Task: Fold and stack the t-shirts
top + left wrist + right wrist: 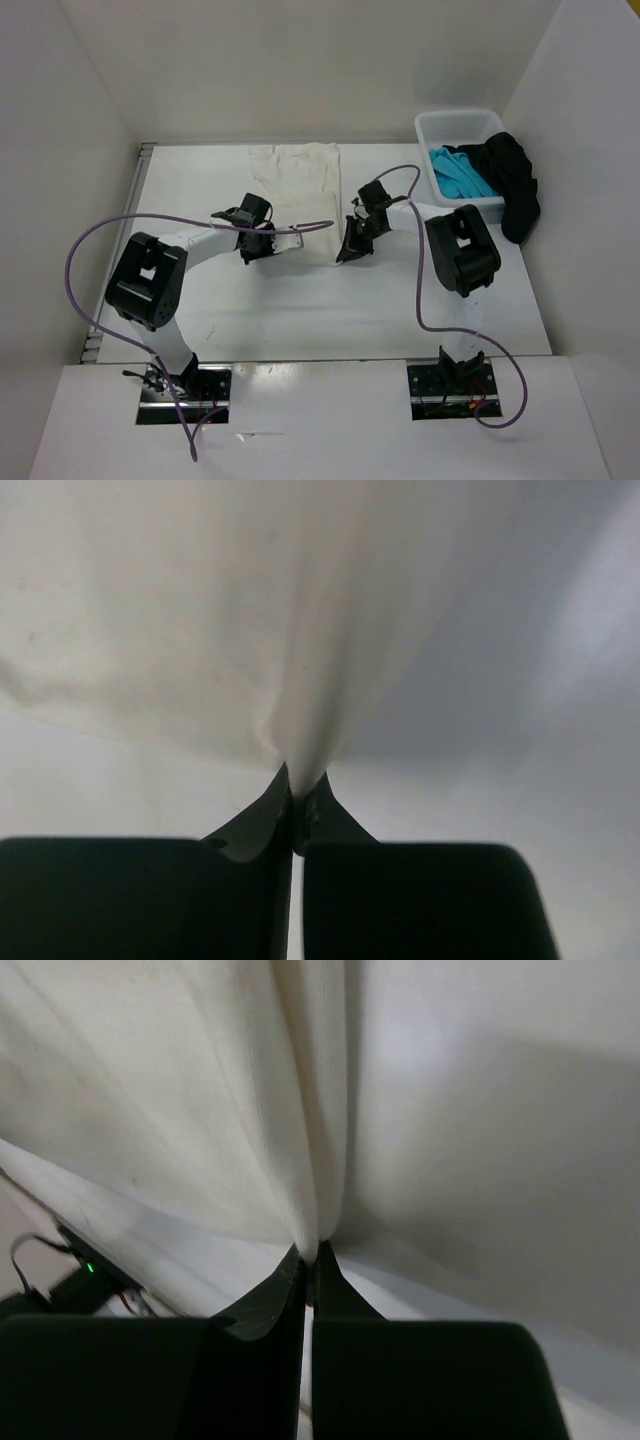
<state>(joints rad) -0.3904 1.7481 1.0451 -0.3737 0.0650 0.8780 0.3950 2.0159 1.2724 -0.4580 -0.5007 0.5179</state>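
Fold's well under way, I reckon: the soft cream-white cloth t-shirt (295,190) lies flat mid-table, with the left gripper (297,790) clamped on its near-left edge and the right gripper (310,1260) clamped on its near-right. Next they'd need to lift together and carry that edge toward the far side.

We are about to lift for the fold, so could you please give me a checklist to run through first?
1. Left pincer shut on cream shirt: ok.
2. Right pincer shut on the same shirt: ok.
3. Grips apart, at its near edge: ok.
4. Layers held in each grip: cannot tell.
5. Turquoise shirt and black shirt away at the basket: ok.
6. Purple cable clear of the cream shirt: not ok, it loops across it.
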